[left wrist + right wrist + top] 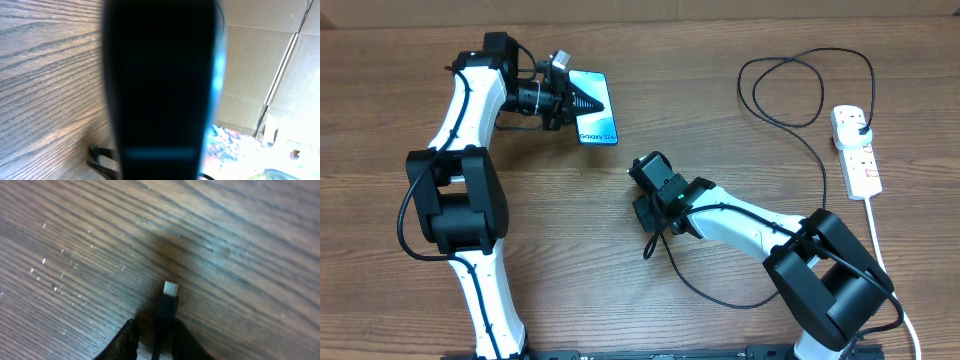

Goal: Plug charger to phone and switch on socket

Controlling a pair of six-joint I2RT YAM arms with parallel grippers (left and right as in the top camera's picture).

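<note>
My left gripper (582,102) is shut on the long edge of the phone (600,128), whose light blue screen with "Galaxy S24" faces up at the back left. In the left wrist view the phone (160,75) is a dark shape that fills the middle and hides the jaws. My right gripper (640,176) is near the table's middle, right of the phone and apart from it. It is closing on the charger's small plug tip (169,289), which points at bare wood between the fingers (157,341). The charger's black cable (720,300) loops to the socket (860,160) at the right.
The charger's black plug (860,123) sits in the far end of the white power strip. The strip's thick white cord (880,250) runs toward the front right. A wide loop of black cable (790,90) lies at the back right. Cardboard (260,60) stands behind the table.
</note>
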